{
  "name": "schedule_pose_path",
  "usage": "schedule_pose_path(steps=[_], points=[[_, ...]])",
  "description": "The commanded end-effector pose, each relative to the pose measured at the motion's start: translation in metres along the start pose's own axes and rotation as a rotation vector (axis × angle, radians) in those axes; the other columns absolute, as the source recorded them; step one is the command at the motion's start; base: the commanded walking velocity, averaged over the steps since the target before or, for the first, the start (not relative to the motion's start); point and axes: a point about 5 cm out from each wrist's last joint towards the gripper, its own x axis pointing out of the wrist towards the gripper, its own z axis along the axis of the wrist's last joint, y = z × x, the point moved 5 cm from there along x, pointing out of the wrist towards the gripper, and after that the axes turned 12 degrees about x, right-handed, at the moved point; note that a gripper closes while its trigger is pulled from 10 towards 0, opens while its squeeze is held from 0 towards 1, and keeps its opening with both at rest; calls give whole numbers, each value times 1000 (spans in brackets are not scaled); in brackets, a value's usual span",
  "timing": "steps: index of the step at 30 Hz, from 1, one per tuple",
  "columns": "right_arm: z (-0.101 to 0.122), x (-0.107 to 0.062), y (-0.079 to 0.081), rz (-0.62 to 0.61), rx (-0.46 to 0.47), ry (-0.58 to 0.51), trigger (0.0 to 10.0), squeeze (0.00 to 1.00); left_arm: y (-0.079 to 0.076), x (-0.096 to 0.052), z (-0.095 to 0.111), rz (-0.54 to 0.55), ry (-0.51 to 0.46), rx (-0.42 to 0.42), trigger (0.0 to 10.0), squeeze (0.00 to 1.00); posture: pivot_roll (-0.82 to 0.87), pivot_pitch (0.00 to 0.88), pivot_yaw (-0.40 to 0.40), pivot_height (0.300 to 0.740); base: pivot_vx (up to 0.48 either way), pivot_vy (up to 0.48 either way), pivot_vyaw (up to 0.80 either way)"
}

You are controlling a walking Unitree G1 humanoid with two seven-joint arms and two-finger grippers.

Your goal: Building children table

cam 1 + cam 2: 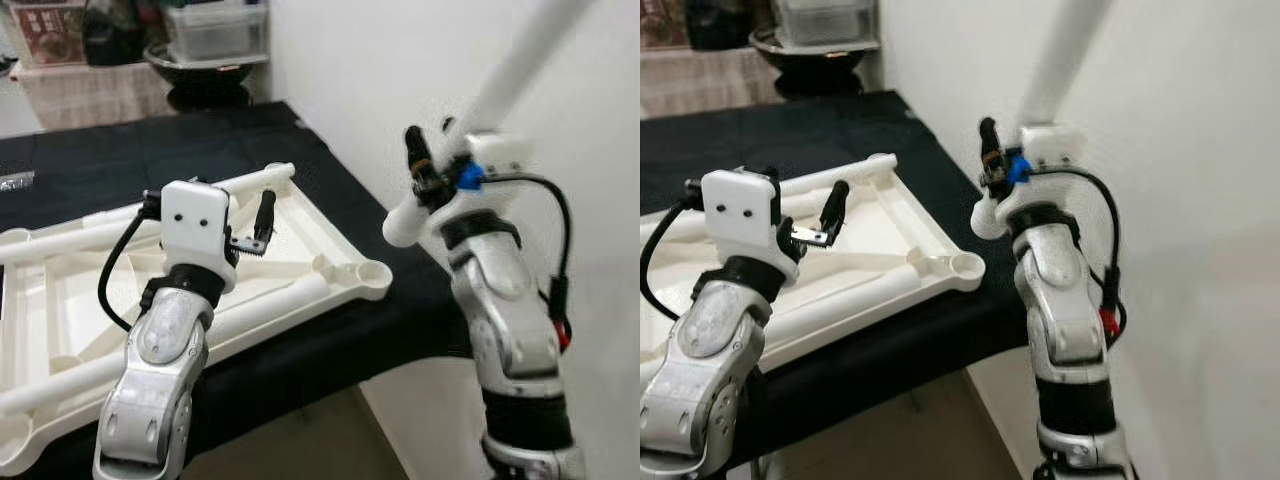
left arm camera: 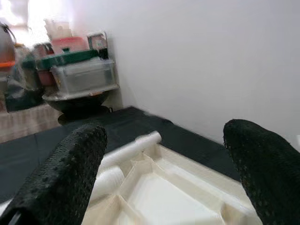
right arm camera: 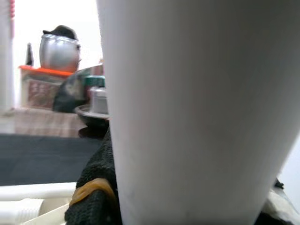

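The white leg (image 3: 197,108) is gripped tight by the right pincer (image 1: 440,165) and should be lined up over the corner socket (image 1: 372,270) below-left of it, while the left pincer (image 1: 262,225) is left open above the tabletop frame (image 1: 300,215).

A black cloth (image 1: 200,150) covers the work surface, running right up to the plain white wall (image 1: 370,90). Behind it, a black bowl (image 1: 205,68) carries a clear plastic lidded box (image 1: 215,28), with a dark bag (image 1: 112,35) just beside it. A silver pot (image 3: 58,51) stands on an orange-lidded container (image 3: 44,89), and a checked cloth (image 1: 90,92) drapes below
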Motion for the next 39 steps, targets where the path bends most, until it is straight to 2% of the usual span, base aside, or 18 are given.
schedule_pose_path(steps=[1, 3, 4, 7, 9, 12, 13, 15, 16, 20, 24, 29, 32, 39], points=[[-2, 8, -18, -21, 20, 26, 10000, 0, -11, -4, -11, -66, 55, -8, 10000, 0, 54, 108, -71, 740, 0, 0, 0], [5, 25, -30, -18, 15, 35, 10000, 0, -24, -10, -18, -155, 81, -13, 10000, 0, 53, 114, -74, 740, 0, 0, 0], [5, 25, -30, -18, 15, 35, 10000, 0, -24, -10, -18, -155, 81, -13, 10000, 0, 53, 114, -74, 740, 0, 0, 0], [5, 52, -47, 6, 36, 105, 10000, 0, -58, -29, -18, -377, 73, -22, 10000, 0, 57, 131, -80, 740, 0, 0, 0], [8, 59, -52, 9, 29, 110, 10000, 0, -64, -34, -16, -414, 68, -36, 10000, 0, 60, 134, -83, 740, 0, 0, 0], [13, 70, -58, 40, 82, 126, 10000, 0, -70, -39, -11, -442, 58, -63, 10000, 0, 67, 153, -85, 740, 0, 0, 0], [16, 73, -57, 75, 132, 134, 10000, 0, -71, -41, -10, -450, 57, -72, 10000, 0, 67, 155, -85, 740, 0, 0, 0], [23, 78, -51, 158, 162, 129, 10000, 0, -73, -43, -5, -461, 42, -83, 10000, 0, 69, 164, -88, 740, 0, 0, 0], [23, 78, -51, 158, 162, 129, 10000, 0, -73, -43, -5, -461, 42, -83, 10000, 0, 69, 164, -88, 740, 0, 0, 0], [27, 76, -29, 385, 246, 158, 10000, 0, -75, -48, -1, -475, 37, -106, 10000, 0, 74, 196, -87, 740, 0, 0, 0], [26, 73, -25, 453, 249, 170, 10000, 0, -76, -50, 0, -476, 38, -110, 10000, 0, 80, 209, -90, 740, 0, 0, 0], [9, 55, -23, 640, 248, 286, 10000, 0, -78, -58, 5, -487, 46, -121, 10000, 0, 95, 262, -88, 740, 0, 0, 0], [7, 53, -25, 646, 233, 305, 10000, 0, -79, -60, 7, -490, 48, -124, 10000, 0, 97, 274, -87, 740, 0, 0, 0], [5, 45, -24, 717, 281, 323, 10000, 0, -79, -61, 8, -490, 55, -123, 10000, 0, 99, 305, -84, 740, 0, 0, 0]])
